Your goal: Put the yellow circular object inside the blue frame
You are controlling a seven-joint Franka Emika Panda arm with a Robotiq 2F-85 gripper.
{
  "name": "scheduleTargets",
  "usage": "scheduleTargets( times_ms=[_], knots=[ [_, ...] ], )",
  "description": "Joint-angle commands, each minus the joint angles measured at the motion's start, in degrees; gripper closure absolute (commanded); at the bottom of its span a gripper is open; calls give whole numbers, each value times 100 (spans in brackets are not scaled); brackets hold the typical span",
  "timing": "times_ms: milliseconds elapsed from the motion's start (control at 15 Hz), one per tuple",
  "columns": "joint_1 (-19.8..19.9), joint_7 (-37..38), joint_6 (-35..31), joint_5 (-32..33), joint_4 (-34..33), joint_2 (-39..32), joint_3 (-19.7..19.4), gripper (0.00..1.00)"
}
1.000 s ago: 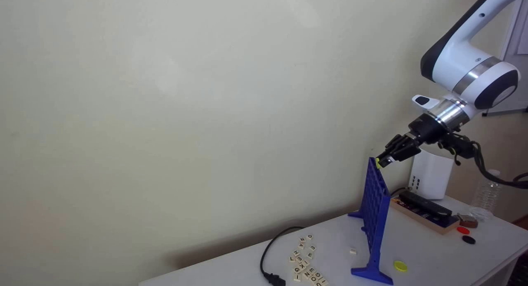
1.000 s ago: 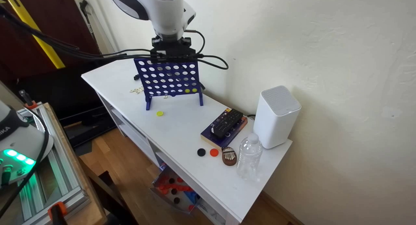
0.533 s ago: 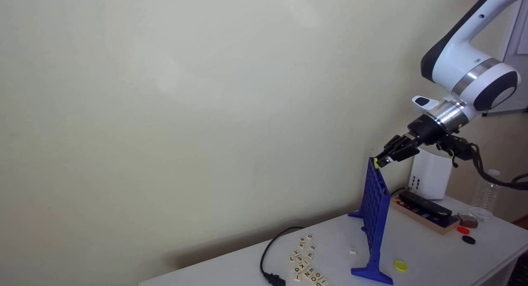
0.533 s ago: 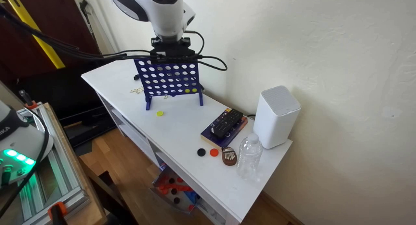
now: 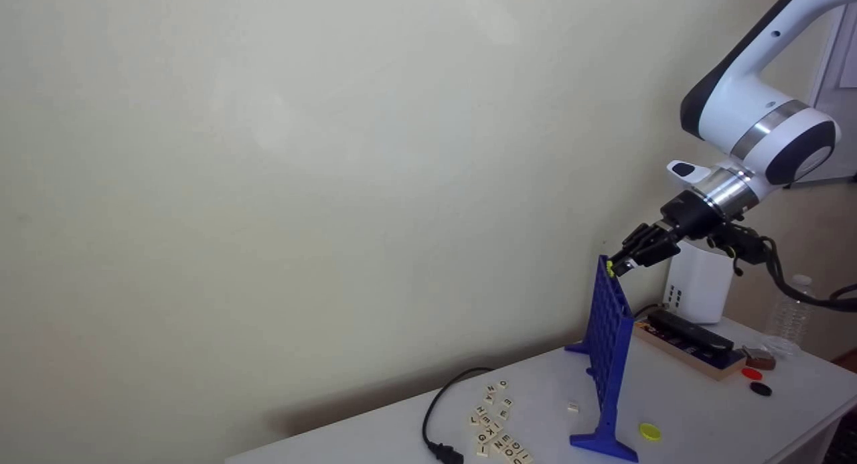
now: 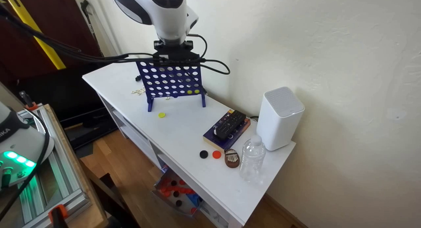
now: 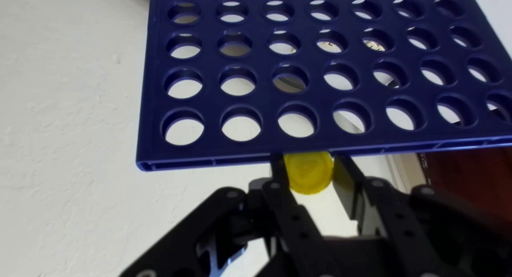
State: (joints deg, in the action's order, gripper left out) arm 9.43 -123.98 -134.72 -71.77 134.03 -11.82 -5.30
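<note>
Insertion step: entry not confirmed

The yellow circular plastic disc (image 7: 308, 174) is low centre in the wrist view, at the top edge of the tall blue plastic grid frame (image 7: 316, 79), apparently in line with the third column from that picture's left. The black two-finger gripper (image 7: 311, 167) grasps it by opposite sides of its rim. Whether the disc has begun to enter the slot cannot be determined.

Judged good practice: hold the disc parallel to the frame, ease it straight along the slot, and release only once the rim is captured. An off-line push could tilt the frame, which is probably light.

Containers: in an exterior view, the frame holds two seated yellow discs (image 6: 189, 92) at the lower right of its grid. Near that view's bottom edge, a clear plastic bin (image 6: 168, 200) holds red discs (image 6: 185, 190) and black discs (image 6: 178, 203). A loose yellow disc (image 6: 161, 115) lies on the white table (image 6: 177, 132), left of centre.
</note>
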Motion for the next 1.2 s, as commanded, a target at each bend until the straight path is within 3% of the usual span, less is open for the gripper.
scheduleTargets(
  times_ms=[0, 1133],
  knots=[
    [-7, -164, 59, -158, -133, -134, -45, 91],
    [-24, -29, 37, -30, -176, -218, -68, 91]
  ],
)
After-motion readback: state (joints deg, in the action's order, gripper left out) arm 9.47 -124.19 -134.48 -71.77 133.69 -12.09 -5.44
